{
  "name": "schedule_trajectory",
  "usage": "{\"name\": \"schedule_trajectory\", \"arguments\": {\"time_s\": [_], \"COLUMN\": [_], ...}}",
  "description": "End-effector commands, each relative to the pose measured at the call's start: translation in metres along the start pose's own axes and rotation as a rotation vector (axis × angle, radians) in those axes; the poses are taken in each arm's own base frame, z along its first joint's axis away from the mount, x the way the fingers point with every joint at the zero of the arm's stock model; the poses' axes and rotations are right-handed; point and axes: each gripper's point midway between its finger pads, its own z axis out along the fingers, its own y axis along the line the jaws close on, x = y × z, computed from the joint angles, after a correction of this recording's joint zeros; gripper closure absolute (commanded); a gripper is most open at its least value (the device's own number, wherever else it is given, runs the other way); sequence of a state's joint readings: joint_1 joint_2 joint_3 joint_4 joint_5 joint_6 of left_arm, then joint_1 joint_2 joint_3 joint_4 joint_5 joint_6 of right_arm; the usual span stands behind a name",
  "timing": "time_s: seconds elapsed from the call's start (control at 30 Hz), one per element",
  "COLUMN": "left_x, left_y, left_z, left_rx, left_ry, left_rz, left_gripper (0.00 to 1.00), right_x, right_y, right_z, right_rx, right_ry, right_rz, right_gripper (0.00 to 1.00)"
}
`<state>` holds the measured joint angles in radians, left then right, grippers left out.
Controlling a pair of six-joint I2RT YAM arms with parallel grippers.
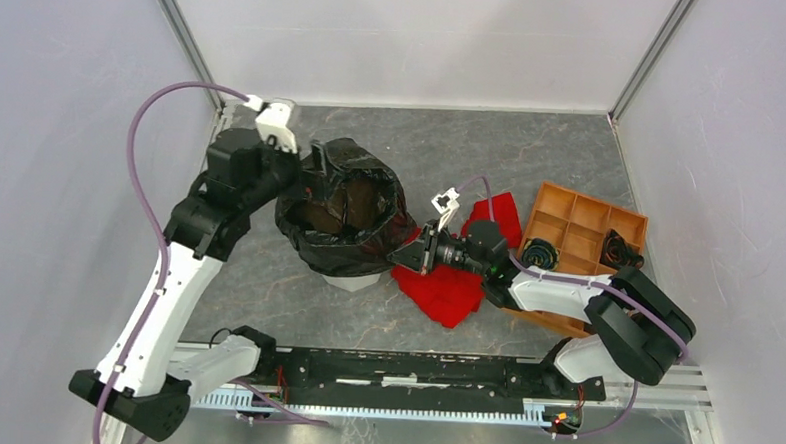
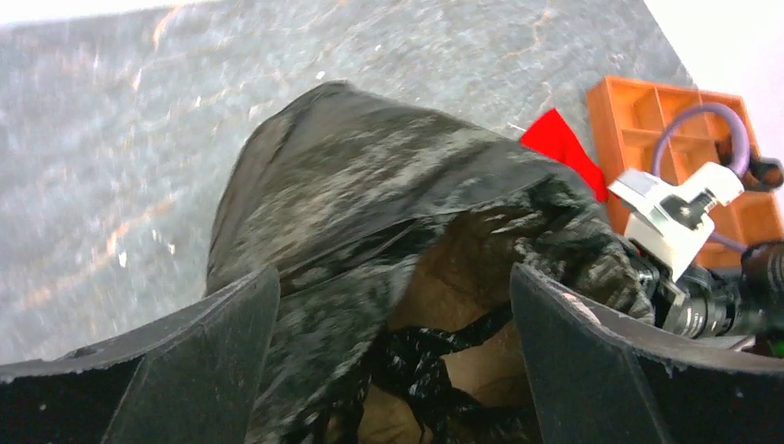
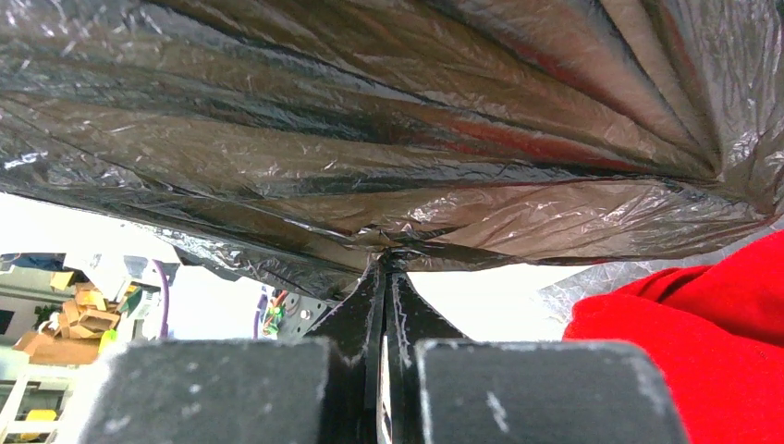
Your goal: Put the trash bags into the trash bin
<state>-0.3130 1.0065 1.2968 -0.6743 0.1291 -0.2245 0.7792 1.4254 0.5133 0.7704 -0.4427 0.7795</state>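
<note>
The black trash bag [image 1: 344, 215] is draped over the white trash bin, of which only a strip of base [image 1: 363, 281] shows below the plastic. The bag's mouth gapes upward. My left gripper [image 1: 306, 173] is open at the bag's far-left rim. In the left wrist view, the gripper [image 2: 393, 361] has the wrinkled bag [image 2: 370, 194] lying between its spread fingers. My right gripper [image 1: 408, 255] is at the bag's right side. In the right wrist view it [image 3: 384, 264] is shut on a pinched fold of the bag [image 3: 370, 120].
A red cloth [image 1: 456, 285] lies on the table right of the bin, under my right arm, and shows in the right wrist view [image 3: 703, 324]. An orange compartment tray [image 1: 579, 225] with black parts stands at the right. White walls enclose the table.
</note>
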Motion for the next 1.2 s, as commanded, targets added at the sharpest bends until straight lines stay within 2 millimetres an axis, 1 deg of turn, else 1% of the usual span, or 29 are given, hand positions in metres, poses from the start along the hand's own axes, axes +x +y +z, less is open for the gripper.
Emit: {"name": "schedule_trajectory", "arguments": {"time_s": [0.0, 0.07, 0.13, 0.23, 0.37, 0.4, 0.43, 0.47, 0.53, 0.67, 0.73, 0.8, 0.93, 1.0, 1.03, 1.07, 1.1, 1.17], "left_x": [-0.025, -0.018, -0.018, -0.022, -0.018, -0.02, -0.025, -0.03, -0.037, -0.044, -0.047, -0.048, -0.043, -0.039, -0.038, -0.039, -0.042, -0.046], "left_y": [-0.018, -0.014, -0.008, -0.007, -0.001, 0.004, 0.01, 0.014, 0.019, 0.033, 0.043, 0.05, 0.055, 0.059, 0.056, 0.051, 0.043, 0.028], "left_z": [0.012, 0.024, 0.03, 0.035, 0.052, 0.054, 0.057, 0.058, 0.063, 0.073, 0.076, 0.077, 0.077, 0.074, 0.072, 0.068, 0.063, 0.051], "left_rx": [-0.004, -0.05, -0.083, -0.094, -0.125, -0.159, -0.205, -0.239, -0.278, -0.368, -0.402, -0.425, -0.427, -0.444, -0.43, -0.405, -0.369, -0.298], "left_ry": [-0.139, -0.116, -0.106, -0.112, -0.079, -0.079, -0.09, -0.103, -0.117, -0.09, -0.091, -0.089, -0.064, -0.036, -0.027, -0.021, -0.029, -0.034], "left_rz": [0.342, 0.417, 0.461, 0.492, 0.519, 0.514, 0.497, 0.49, 0.487, 0.476, 0.452, 0.428, 0.426, 0.421, 0.408, 0.39, 0.363, 0.313], "left_gripper": [0.0, 0.0, 0.0, 0.01, 0.01, 0.03, 0.09, 0.13, 0.15, 0.34, 0.38, 0.39, 0.37, 0.32, 0.28, 0.21, 0.15, 0.06], "right_x": [-0.009, -0.009, -0.009, -0.009, -0.007, -0.007, -0.006, -0.005, -0.003, -0.002, -0.001, 0.001, 0.003, 0.003, 0.003, 0.002, 0.002, -0.001], "right_y": [0.007, 0.007, 0.008, 0.006, 0.005, 0.004, 0.004, 0.004, 0.004, 0.003, 0.002, 0.001, 0.0, 0.0, -0.001, -0.002, -0.002, -0.003], "right_z": [0.001, 0.001, 0.0, -0.002, -0.002, -0.002, -0.002, -0.002, -0.003, -0.006, -0.007, -0.008, -0.008, -0.008, -0.008, -0.008, -0.007, -0.007], "right_rx": [-0.027, -0.028, -0.026, -0.012, -0.012, -0.012, -0.013, -0.014, -0.016, -0.012, -0.009, -0.006, -0.005, -0.005, 0.001, 0.006, 0.011, 0.025], "right_ry": [-0.041, -0.041, -0.041, -0.042, -0.042, -0.041, -0.039, -0.036, -0.034, -0.036, -0.037, -0.034, -0.029, -0.027, -0.025, -0.023, -0.022, -0.021], "right_rz": [-0.054, -0.053, -0.055, -0.06, -0.057, -0.056, -0.055, -0.051, -0.05, -0.045, -0.046, -0.047, -0.044, -0.05, -0.053, -0.06, -0.066, -0.081], "right_gripper": [1.0, 1.0, 0.99, 1.0, 1.0, 0.99, 1.0, 1.0, 1.0, 1.0, 1.0, 1.0, 0.99, 1.0, 1.0, 1.0, 1.0, 0.99]}}
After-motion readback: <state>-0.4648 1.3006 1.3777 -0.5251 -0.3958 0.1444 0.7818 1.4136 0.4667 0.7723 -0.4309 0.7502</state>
